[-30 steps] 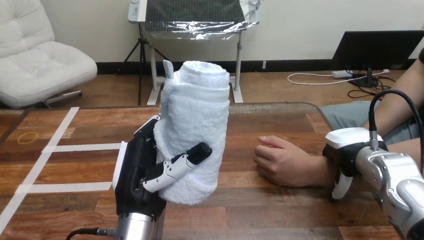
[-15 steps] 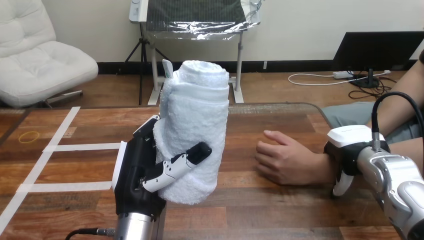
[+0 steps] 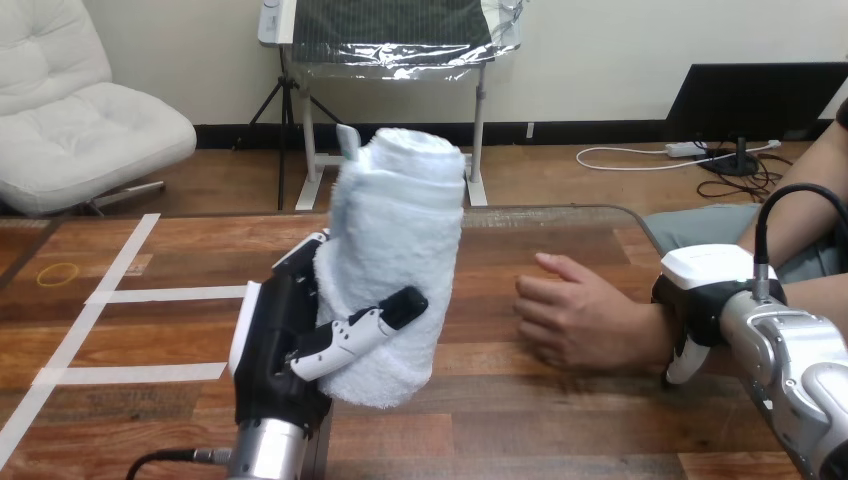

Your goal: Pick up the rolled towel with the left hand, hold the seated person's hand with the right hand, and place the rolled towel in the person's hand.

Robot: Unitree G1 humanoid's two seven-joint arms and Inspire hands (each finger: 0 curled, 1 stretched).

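Now: rolled towel (image 3: 395,240) clasped upright in my left hand (image 3: 275,350)

Across the wooden table (image 3: 560,420) I see the white rolled towel standing nearly upright over the near part of the wood, its top leaning slightly toward the view's right. My left hand is clenched round the towel's lower half. The palm sits against the towel's left side, and a black-and-white finger wraps across its front. The person's hand (image 3: 580,320) lies to the right of the towel, apart from it, palm down with its fingers loosely bent, low over the tabletop. My right hand (image 3: 700,300) sits over the person's wrist, touching it; I cannot tell whether it grips.
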